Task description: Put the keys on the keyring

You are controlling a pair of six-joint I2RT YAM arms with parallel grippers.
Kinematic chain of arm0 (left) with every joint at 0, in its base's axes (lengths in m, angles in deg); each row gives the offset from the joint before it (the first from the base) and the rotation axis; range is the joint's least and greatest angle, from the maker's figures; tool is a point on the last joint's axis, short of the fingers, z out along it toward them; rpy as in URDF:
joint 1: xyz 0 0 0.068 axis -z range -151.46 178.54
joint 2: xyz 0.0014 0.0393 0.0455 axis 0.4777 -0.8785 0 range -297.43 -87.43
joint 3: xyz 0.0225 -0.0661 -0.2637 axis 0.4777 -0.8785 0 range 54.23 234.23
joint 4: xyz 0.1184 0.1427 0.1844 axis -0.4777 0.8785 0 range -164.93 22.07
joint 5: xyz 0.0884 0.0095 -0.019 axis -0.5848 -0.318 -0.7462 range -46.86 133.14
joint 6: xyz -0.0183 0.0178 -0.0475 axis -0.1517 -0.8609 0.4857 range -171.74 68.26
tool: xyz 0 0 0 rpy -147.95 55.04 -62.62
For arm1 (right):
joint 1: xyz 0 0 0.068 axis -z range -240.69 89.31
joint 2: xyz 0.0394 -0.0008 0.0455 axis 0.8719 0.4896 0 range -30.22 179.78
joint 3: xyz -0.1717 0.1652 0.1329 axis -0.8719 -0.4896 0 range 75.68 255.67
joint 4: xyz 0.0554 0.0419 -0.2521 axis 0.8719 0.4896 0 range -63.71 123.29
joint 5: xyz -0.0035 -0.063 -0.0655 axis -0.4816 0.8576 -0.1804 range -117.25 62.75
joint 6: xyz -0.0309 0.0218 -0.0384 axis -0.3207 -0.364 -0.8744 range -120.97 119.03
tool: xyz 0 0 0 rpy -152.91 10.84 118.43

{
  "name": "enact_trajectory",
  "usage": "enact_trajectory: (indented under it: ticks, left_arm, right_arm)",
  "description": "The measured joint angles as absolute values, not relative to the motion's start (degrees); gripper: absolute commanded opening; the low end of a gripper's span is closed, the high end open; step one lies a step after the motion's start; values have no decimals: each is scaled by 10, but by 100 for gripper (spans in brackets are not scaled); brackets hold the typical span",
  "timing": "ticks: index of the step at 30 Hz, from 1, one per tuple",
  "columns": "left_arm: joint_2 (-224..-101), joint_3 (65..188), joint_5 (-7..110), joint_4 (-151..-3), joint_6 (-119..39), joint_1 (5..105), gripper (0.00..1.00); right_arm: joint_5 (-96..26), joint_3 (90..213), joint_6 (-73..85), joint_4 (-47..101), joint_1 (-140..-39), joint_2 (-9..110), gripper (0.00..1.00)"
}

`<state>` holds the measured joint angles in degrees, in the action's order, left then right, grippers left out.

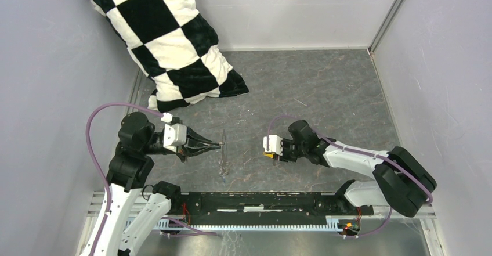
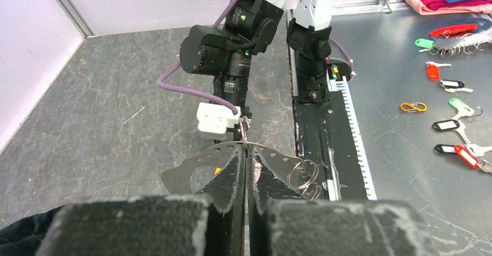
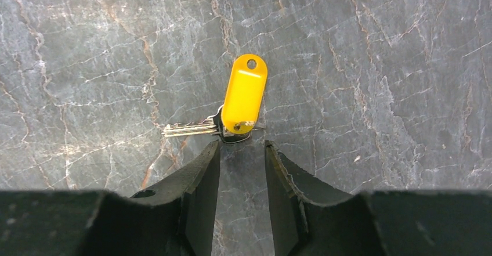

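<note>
A: Toward the near left corner of the dark grey stone-patterned surface (image 1: 325, 82), spotted the left hand (image 2: 246, 157)?

B: Yes. Pinched fully shut on the large thin tan-grey metal keyring (image 2: 194, 166), pierced with a row of small holes along its rim.

A: Lying flat?

B: No. Held on edge, seen from above as a thin line at the fingertips. Well clear of the surface.

A: Anything with it?

B: A few small steel wire rings (image 2: 301, 175) at one end, touching it. Threaded on or not, hard to say.

A: And the right hand (image 3: 242, 148)?

B: Pointed down at a slant near the middle of the surface, closer to the near edge than the far one. Fingers parted, gripping nothing.

A: Where to find the small yellow-orange plastic-headed key (image 3: 243, 93)?

B: Flat on the surface just beyond those parted fingertips, well apart from the keyring. Hole in the head at the end away from the hand, thin metal shaft sticking out sideways. Almost against one fingertip, contact unclear.

A: Elsewhere?

B: Propped in the far left corner, a black-and-white checked plush cushion (image 1: 168, 41). Past the near edge, on a bare metal shelf (image 2: 400, 169), spare keys with red, green and black tags (image 2: 445, 125) and an orange clip (image 2: 412, 107).
</note>
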<state>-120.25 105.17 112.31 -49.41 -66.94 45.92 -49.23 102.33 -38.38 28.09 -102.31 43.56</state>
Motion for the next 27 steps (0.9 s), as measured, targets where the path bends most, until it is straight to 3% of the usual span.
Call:
enact_trajectory:
  ticks: [13,27]
  left_arm:
    - [-1198,1052,1123,-494,-666,459,2]
    - [-1197,1052,1123,-494,-666,459,2]
  right_arm:
    - [-508,1075,-460,327,-1016,471,42]
    - [-626,1178,-510,419,-942,543,41]
